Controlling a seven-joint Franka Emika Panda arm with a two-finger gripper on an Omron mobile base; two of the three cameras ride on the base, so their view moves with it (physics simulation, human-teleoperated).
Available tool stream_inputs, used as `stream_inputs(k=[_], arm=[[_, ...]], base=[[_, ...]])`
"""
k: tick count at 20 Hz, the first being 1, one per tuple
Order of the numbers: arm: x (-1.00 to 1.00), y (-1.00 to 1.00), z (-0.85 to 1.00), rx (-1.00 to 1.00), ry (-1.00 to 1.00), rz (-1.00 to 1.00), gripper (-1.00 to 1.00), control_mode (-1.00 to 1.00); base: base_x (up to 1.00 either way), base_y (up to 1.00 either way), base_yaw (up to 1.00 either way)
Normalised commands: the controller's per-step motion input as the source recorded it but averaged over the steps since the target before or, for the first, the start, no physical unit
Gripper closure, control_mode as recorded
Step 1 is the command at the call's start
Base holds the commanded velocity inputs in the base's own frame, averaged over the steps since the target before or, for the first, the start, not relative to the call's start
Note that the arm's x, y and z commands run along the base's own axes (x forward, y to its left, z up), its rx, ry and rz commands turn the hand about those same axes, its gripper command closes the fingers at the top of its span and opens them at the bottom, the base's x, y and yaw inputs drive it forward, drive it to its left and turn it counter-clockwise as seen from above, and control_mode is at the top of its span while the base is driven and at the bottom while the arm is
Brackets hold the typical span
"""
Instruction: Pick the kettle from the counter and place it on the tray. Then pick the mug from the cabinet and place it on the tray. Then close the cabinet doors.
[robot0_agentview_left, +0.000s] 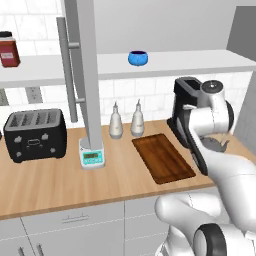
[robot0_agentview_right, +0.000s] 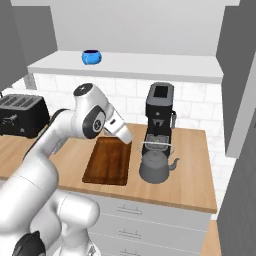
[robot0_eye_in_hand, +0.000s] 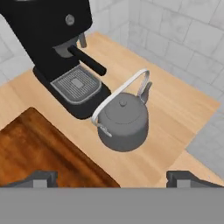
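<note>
first step in hand: the kettle (robot0_eye_in_hand: 123, 124) stands on the counter (robot0_agentview_right: 195, 180) near its right end, in front of the coffee machine (robot0_agentview_right: 159, 114), just beside the tray (robot0_agentview_right: 108, 161). the gripper (robot0_eye_in_hand: 112, 177) hovers above, jaws wide open, holding nothing. next, i judge, it should lower onto the arched handle and close.

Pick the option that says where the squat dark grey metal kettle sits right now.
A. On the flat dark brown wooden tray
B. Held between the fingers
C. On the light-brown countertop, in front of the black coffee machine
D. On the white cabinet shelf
C: the squat dark grey metal kettle stands on the light-brown countertop before the black coffee machine, clear of the flat dark brown wooden tray.
</note>
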Motion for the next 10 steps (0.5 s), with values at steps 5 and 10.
stream_inputs(k=[5,10], arm=[[0.13,-0.56,-0.13,0.11,-0.02,-0.17,-1.00,-1.00],[0.10,-0.35,-0.20,0.17,-0.01,-0.07,-1.00,-1.00]], base=[[0.00,0.00,0.00],[0.00,0.00,0.00]])
